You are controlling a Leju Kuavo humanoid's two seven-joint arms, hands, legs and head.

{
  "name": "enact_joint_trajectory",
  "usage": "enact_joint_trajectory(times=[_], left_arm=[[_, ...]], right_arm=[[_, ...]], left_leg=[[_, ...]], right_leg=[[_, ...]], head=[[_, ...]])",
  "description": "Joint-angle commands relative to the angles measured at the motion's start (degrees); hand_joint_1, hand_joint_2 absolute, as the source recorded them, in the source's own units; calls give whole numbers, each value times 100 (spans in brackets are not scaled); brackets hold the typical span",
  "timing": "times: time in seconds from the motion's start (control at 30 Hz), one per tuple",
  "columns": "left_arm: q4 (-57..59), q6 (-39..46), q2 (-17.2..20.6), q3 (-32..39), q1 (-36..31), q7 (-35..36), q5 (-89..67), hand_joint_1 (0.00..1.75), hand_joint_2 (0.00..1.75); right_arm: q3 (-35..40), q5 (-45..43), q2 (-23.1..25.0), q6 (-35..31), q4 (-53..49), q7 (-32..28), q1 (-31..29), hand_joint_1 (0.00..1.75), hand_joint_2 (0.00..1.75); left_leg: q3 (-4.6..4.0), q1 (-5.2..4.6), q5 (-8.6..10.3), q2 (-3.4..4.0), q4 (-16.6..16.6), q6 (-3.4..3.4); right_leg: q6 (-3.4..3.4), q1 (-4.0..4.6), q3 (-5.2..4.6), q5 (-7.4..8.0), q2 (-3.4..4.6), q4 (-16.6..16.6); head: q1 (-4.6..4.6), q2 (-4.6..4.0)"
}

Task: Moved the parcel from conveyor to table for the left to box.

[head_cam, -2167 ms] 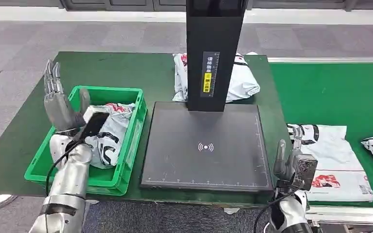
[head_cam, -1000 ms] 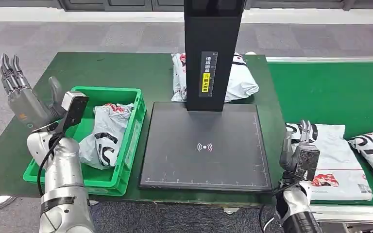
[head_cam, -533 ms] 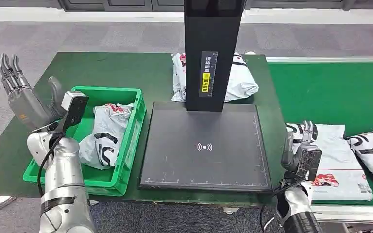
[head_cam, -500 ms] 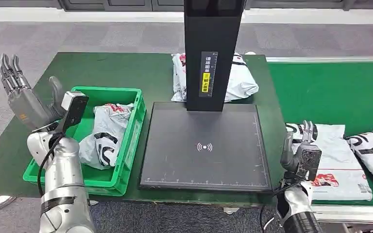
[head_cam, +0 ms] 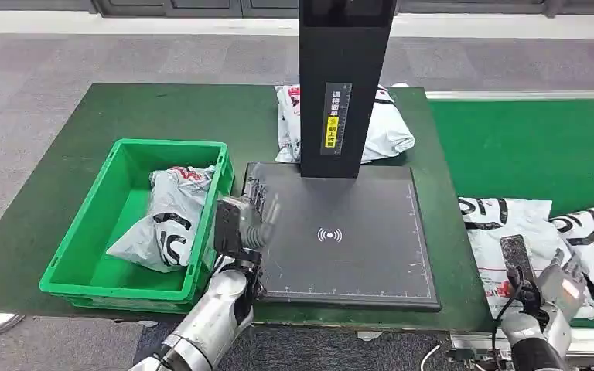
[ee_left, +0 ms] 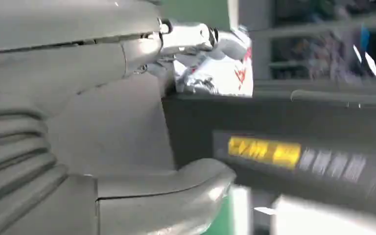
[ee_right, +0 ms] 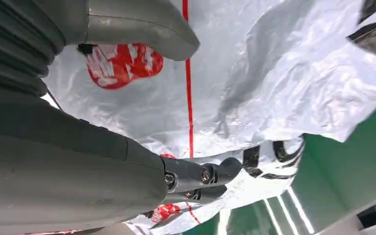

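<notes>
Both arms are shiny silver tubes, lower left and lower right of the head view. The left hand [head_cam: 246,220] is grey with darker thin fingers. The right hand [head_cam: 563,283] has a black cable looping at the wrist, a ribbed grey cover and small screws on its dark fingers [ee_right: 210,176].

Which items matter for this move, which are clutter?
In play: white plastic parcel on the green conveyor, right hand above it, black scanner pad, left hand, green plastic crate.
Clutter: boxed parcel, parcel behind the post.
</notes>
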Motion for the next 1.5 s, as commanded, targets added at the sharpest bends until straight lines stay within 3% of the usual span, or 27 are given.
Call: enact_joint_trajectory(times=[0.03,0.5,0.6,0.67,0.7,1.3,1.5], left_arm=[[464,-14,331,-836,-106,91,-168,0,175],[415,-4,348,-829,-114,61,-146,0,175],[452,45,392,-860,-133,25,-148,0,175],[585,-18,425,-844,-210,-84,-97,0,175],[648,-56,440,-826,-254,-125,-66,0,175],[650,-64,447,-824,-270,-125,-64,0,175],[703,-94,458,-791,-295,-146,-39,0,175]], right_arm=[[-598,165,-12,83,706,24,-307,0,175],[-576,397,35,614,746,146,-351,0,175],[-763,101,31,2140,826,-4,-443,0,175],[-704,-49,-2,3568,900,-215,-475,2,175],[-622,-105,-10,4361,963,-442,-481,175,175],[-622,-105,-7,4356,964,-443,-466,175,175],[-112,203,16,5115,1031,-665,-617,175,175]], left_leg=[[23,12,-3,2,-17,-9],[7,8,-2,6,-11,-5],[11,11,-2,8,-16,-8],[11,11,-2,12,-15,-8],[9,10,-3,9,-11,-5],[40,27,-5,22,-17,-16],[39,26,-7,28,-13,-17]], right_leg=[[-13,14,27,-2,-4,-21],[-7,9,12,-4,-1,-9],[-12,12,16,-3,-1,-14],[-11,13,16,-2,3,-15],[-8,12,14,-4,1,-10],[-15,29,36,3,12,-22],[-15,28,33,2,20,-17]], head=[[0,-2],[0,-2],[0,-2],[0,0],[0,0],[0,-2],[0,0]])
